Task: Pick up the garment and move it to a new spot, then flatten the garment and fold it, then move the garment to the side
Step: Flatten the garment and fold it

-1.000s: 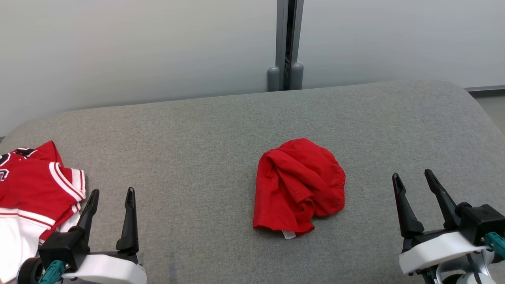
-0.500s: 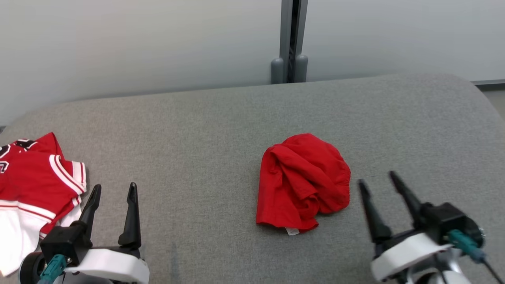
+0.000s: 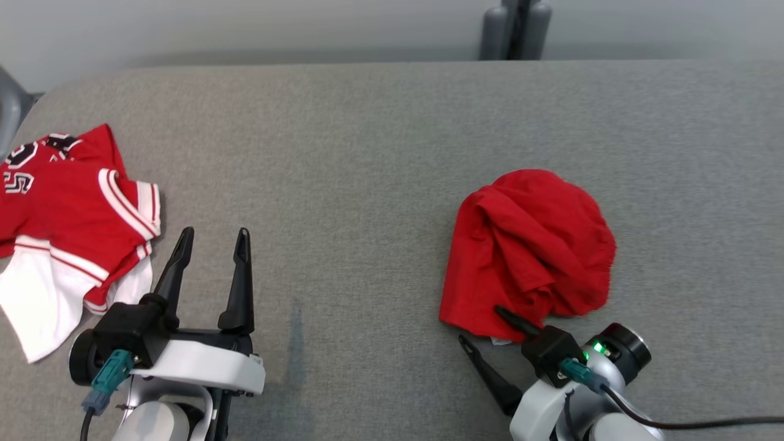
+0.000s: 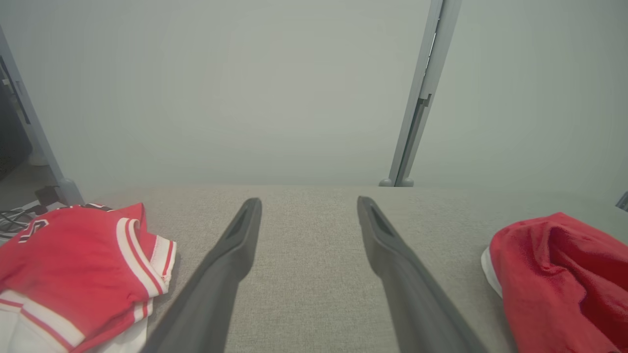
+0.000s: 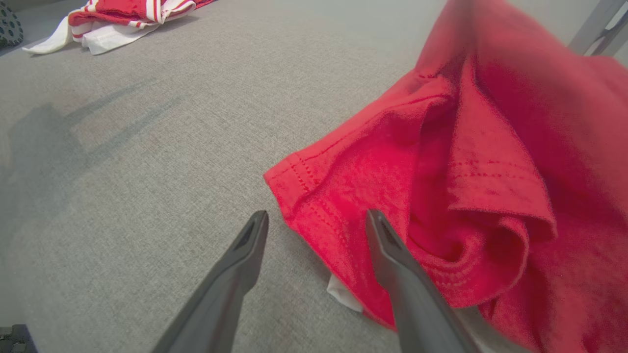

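The garment [image 3: 533, 239] is a crumpled plain red piece lying right of centre on the grey padded surface [image 3: 367, 153]. My right gripper [image 3: 479, 324] is open at the garment's near left corner, tilted toward it. In the right wrist view the gripper [image 5: 318, 215] straddles the stitched hem of the garment [image 5: 466, 147], with one finger over the cloth and the other over bare grey surface. A small white label pokes out under that hem. My left gripper [image 3: 215, 233] is open over bare surface at the lower left, holding nothing. The left wrist view shows this gripper [image 4: 309, 201] with the garment [image 4: 554, 274] at the right edge.
A red and white jersey [image 3: 67, 208] with black lettering lies bunched at the left edge, just beside my left gripper; it appears too as the jersey [image 4: 64, 255] and the jersey [image 5: 117, 12]. A grey post [image 3: 514, 27] stands behind the surface against a pale wall.
The head camera has tipped down and shifted. My right gripper has swung in from the right to the garment's near left corner, still open. The left gripper holds its pose.
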